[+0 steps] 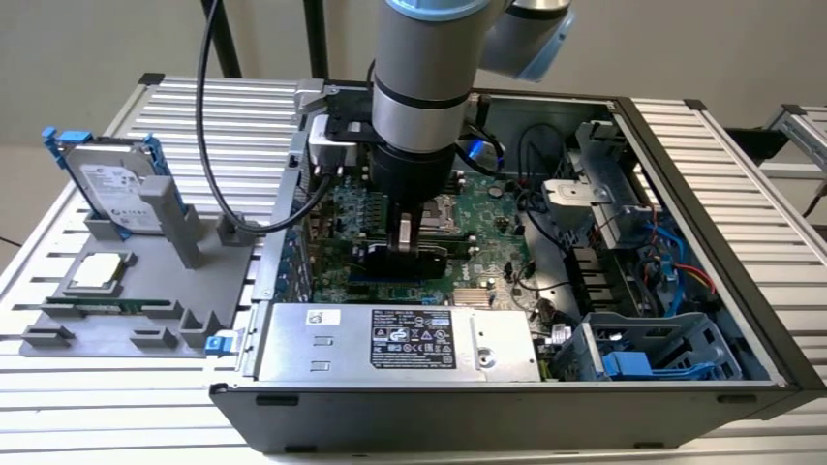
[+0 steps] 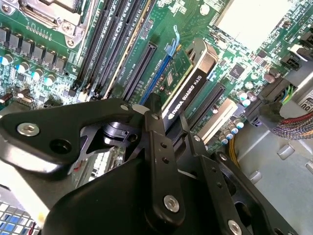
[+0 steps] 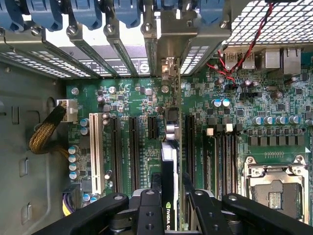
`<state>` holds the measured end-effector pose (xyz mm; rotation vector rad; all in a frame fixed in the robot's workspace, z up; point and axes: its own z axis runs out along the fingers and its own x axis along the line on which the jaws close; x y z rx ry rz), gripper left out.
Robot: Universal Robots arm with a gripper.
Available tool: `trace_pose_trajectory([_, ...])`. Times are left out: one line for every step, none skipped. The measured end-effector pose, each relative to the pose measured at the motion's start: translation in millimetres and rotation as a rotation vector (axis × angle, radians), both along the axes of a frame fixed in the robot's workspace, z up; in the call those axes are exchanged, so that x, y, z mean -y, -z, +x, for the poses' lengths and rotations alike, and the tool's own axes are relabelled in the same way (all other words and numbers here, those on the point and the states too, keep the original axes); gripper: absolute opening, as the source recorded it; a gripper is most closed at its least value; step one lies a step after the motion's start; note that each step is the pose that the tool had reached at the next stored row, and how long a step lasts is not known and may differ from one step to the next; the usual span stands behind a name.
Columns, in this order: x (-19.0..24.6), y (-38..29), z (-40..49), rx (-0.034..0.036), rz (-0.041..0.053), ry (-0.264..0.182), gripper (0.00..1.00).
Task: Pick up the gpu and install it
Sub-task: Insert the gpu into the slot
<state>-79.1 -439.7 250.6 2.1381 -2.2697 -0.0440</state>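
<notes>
We found the gripper (image 3: pixel 168 205) closed on the gpu (image 3: pixel 168 166), card held on edge over the motherboard (image 1: pixel 491 208) inside the open computer case (image 1: pixel 723 242). Step in hand: insertion. The card looked aligned with a long slot, though seating depth was unclear. Next needs straight downward pressure.

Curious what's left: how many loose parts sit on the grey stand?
3: hard drive upright at the back, square chip in the middle, thin memory stick in front. Others may be hidden.
</notes>
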Motion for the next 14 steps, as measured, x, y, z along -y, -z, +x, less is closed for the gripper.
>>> trace_pose_trajectory([0.0, 0.1, 0.0, 0.0, 0.0001, 0.0, 0.0])
trace_pose_trajectory([0.0, 0.1, 0.0, 0.0001, 0.0001, 0.0, 0.0])
trace_pose_trajectory([0.0, 0.1, 0.0, 0.0, 0.0001, 0.0, 0.0])
trace_pose_trajectory([0.2, 0.2, 0.0, 0.0002, 0.0007, 0.0, 0.0])
trace_pose_trajectory([0.7, 0.2, 0.0, 0.0002, 0.0019, 0.0, 0.0])
trace_pose_trajectory([1.3, 0.3, 0.0, 0.0003, 0.0025, 0.0, 0.0])
trace_pose_trajectory([1.7, 0.3, -0.1, 0.0003, 0.0027, 0.0, 0.0])
trace_pose_trajectory([2.2, 0.2, -0.1, 0.0002, 0.0027, 0.0, 0.0])
trace_pose_trajectory([2.7, 0.3, 0.0, 0.0002, 0.0027, 0.0, 0.0])
trace_pose_trajectory([3.0, 0.2, 0.0, 0.0002, 0.0026, 0.0, 0.0])
trace_pose_trajectory([3.3, 0.1, 0.0, 0.0001, 0.0023, 0.0, 0.0])
trace_pose_trajectory([3.3, 0.1, 0.0, 0.0001, 0.0023, 0.0, 0.0])
trace_pose_trajectory([3.5, 0.1, -0.1, 0.0001, 0.0023, 0.0, 0.0])
trace_pose_trajectory([3.6, 0.1, 0.0, 0.0001, 0.0023, 0.0, 0.0])
